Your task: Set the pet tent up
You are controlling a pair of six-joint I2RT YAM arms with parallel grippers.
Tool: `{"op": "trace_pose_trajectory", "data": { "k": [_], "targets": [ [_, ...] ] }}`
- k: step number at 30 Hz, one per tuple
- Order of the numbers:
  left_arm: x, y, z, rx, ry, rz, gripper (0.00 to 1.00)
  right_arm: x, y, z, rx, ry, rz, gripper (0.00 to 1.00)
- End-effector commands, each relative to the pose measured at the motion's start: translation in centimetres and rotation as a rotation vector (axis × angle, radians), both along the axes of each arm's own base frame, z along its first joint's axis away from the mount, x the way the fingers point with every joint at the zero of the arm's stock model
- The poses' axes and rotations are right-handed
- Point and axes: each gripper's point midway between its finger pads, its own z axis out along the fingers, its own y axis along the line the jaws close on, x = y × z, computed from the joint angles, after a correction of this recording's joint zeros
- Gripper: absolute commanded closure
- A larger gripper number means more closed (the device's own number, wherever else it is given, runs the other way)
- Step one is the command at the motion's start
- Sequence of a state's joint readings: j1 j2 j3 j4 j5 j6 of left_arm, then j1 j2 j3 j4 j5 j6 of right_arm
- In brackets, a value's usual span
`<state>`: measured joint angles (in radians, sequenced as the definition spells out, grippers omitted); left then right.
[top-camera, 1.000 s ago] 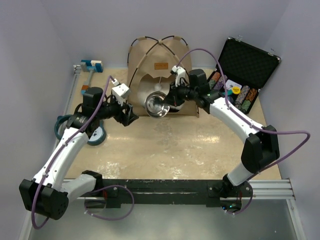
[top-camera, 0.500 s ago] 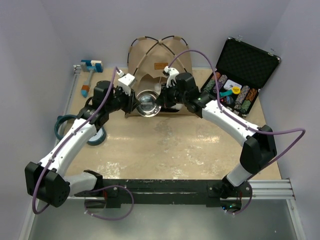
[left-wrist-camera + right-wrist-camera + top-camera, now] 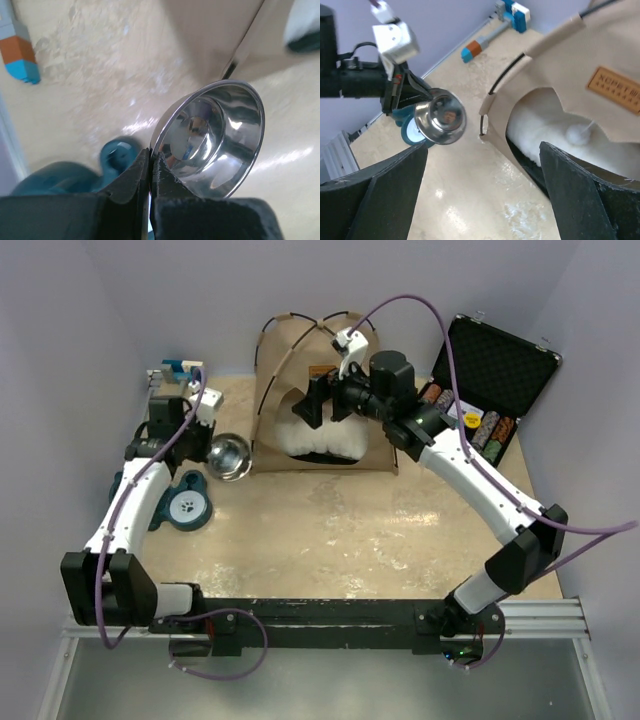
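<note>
The tan pet tent (image 3: 290,370) stands upright at the back, crossed poles arched, opening facing forward.

Even light, seemingly blurred (left wrist)

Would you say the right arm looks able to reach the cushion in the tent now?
Probably yes: the right gripper hangs open and empty at the tent opening, the cushion lies exposed there, and the left gripper holds the bowl off to the side.
</note>
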<state>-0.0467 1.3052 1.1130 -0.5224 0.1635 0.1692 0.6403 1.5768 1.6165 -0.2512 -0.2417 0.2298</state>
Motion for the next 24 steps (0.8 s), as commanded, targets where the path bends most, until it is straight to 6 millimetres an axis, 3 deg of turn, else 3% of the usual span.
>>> {"op": "trace_pose_trajectory", "data": {
  "k": [1, 3, 8, 11, 17, 18, 21, 24],
  "targets": [
    [-2.5, 8.8, -1.1, 0.278, 0.111, -0.135, 1.00, -2.3, -0.6, 3.6, -0.042, -0.154, 0.118, 0.01],
    [-3.1, 13.2, -1.9, 0.353, 0.186, -0.157, 1.00, -3.4, -0.2, 3.3, -0.053, -0.156, 0.195, 0.02],
    [-3.9, 21.1, -3.1, 0.517, 0.328, -0.228, 1.00, -4.9, 0.8, 2.7, -0.046, -0.153, 0.306, 0.01],
    [-3.1, 23.6, -2.7, 0.564, 0.329, -0.299, 1.00, -5.9, 1.5, 1.8, -0.033, -0.109, 0.376, 0.02],
    [-0.9, 25.0, -3.5, 0.597, 0.338, -0.419, 1.00, -6.7, 1.9, 0.7, -0.028, -0.079, 0.430, 0.01],
    [-0.4, 24.9, -2.7, 0.593, 0.328, -0.433, 1.00, -6.6, 1.9, 0.9, -0.030, -0.083, 0.427, 0.01],
    [-0.5, 23.6, -1.5, 0.520, 0.325, -0.492, 1.00, -6.7, 1.8, 0.9, -0.032, -0.086, 0.425, 0.01],
    [-1.3, 24.5, -1.9, 0.589, 0.360, -0.529, 1.00, -6.6, 1.8, 1.0, -0.027, -0.086, 0.425, 0.01]
  ]
}}
